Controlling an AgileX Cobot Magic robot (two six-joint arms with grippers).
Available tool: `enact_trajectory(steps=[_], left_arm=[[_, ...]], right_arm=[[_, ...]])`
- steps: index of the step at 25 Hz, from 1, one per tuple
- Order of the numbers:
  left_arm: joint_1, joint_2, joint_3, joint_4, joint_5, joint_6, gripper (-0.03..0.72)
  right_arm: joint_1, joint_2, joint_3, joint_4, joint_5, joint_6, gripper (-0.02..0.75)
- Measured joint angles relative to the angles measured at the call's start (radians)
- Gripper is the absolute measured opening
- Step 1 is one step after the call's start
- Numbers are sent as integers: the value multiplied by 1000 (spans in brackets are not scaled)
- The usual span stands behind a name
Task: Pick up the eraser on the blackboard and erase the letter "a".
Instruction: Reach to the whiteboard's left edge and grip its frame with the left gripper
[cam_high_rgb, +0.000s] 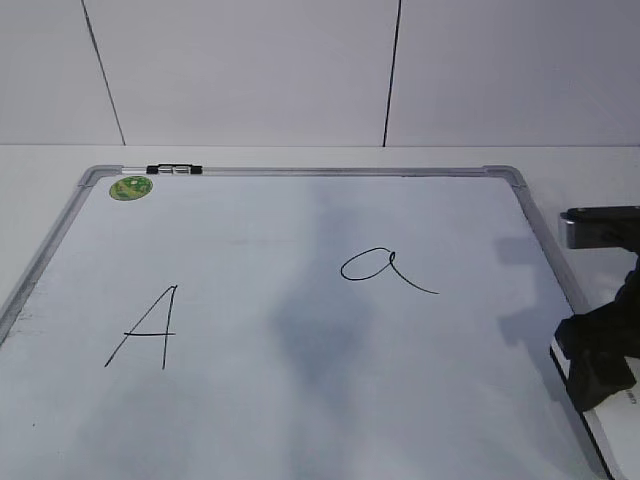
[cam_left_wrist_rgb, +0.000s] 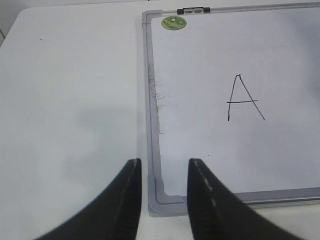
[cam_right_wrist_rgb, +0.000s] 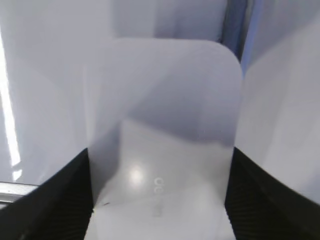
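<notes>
Clearly legible on the blackboard (cam_high_rgb: 250, 400): capital "A" (cam_high_rgb: 145, 328), the letter "a" (cam_high_rgb: 385, 270)

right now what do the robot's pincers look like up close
Left pincer: two matte black, curved fingers tapering to narrow tips, with pale edge scuffs. Right pincer: broad black fingers with ribbed inner pads. In the exterior view its mount is blocky and black. No cables show.

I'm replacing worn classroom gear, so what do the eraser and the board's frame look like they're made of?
The eraser looks like smooth white plastic: a glossy top with a light glare spot, rounded corners and faint grey lettering. Its underside is hidden. The frame of the blackboard looks like brushed silver metal, probably aluminium, with matte grey corner pieces that seem plastic. The writing surface is glossy white and reflects shadows.
</notes>
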Motion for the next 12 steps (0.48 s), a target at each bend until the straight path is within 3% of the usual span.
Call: enact_trajectory(steps=[12], left_arm=[[0,0,0,0,0,0,235]], right_arm=[[0,-63,-135,0,197,0,582]])
